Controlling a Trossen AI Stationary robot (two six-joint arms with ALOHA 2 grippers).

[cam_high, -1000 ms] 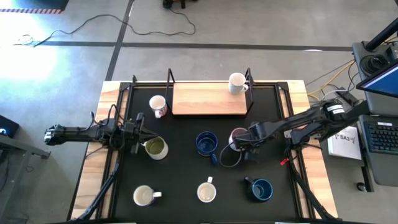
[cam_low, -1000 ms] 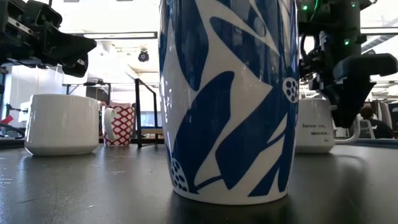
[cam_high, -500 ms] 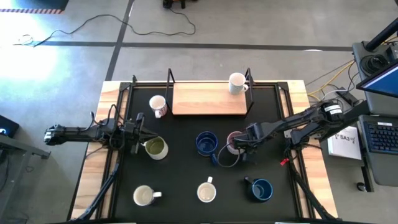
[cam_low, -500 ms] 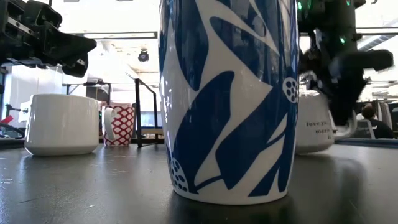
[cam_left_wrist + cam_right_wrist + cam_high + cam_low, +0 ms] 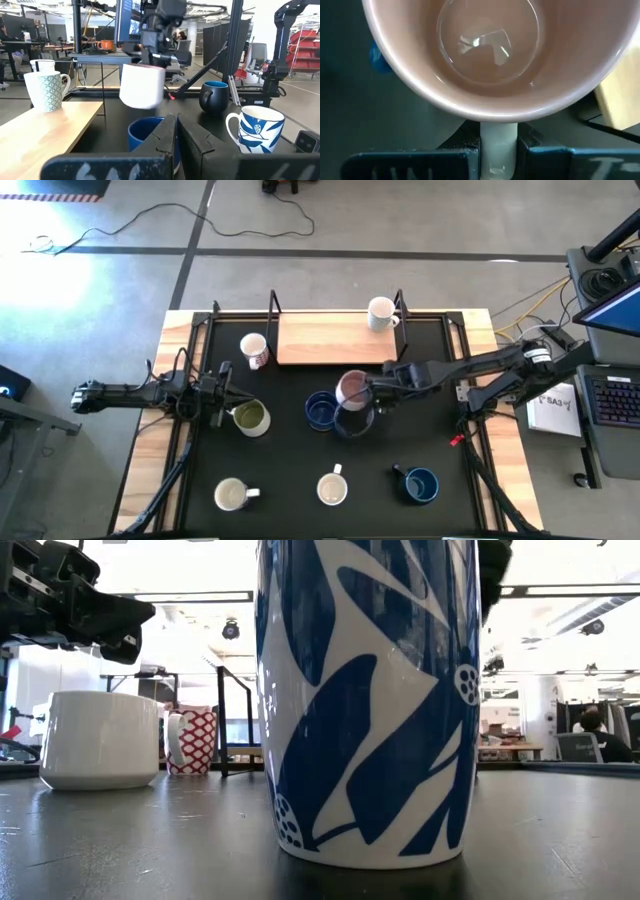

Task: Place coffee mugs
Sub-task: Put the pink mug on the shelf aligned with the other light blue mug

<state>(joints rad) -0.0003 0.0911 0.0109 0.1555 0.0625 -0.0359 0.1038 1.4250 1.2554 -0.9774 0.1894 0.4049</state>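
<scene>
The table (image 5: 300, 480) fills the lower middle of the high view: a black mat on pale wood, with a wooden shelf (image 5: 335, 338) on thin black posts at its upper edge.

The right arm (image 5: 500, 365) reaches in from the right edge, stretched nearly level toward the centre. Its gripper (image 5: 368, 392) is clamped on the handle of a pink mug (image 5: 352, 388), held up off the mat just right of a dark blue mug (image 5: 321, 410). In the right wrist view the two fingers pinch the pale handle (image 5: 498, 145) and the glossy, round, pinkish inside of the mug fills the frame.

The left arm (image 5: 130, 395) lies level from the left edge; its gripper (image 5: 222, 402) has its fingers together, empty, just left of an olive mug (image 5: 250, 418).

Other mugs:
- a white one (image 5: 381, 313) on the shelf's right end
- a red-print one (image 5: 254, 350) at the shelf's left
- two cream ones (image 5: 232, 495) (image 5: 332, 488) along the lower edge
- a second dark blue one (image 5: 420, 485) at lower right

The low view is filled by a white mug with a blue leaf pattern (image 5: 365, 700). "SA3" can be read on a white box at the right of the high view.
</scene>
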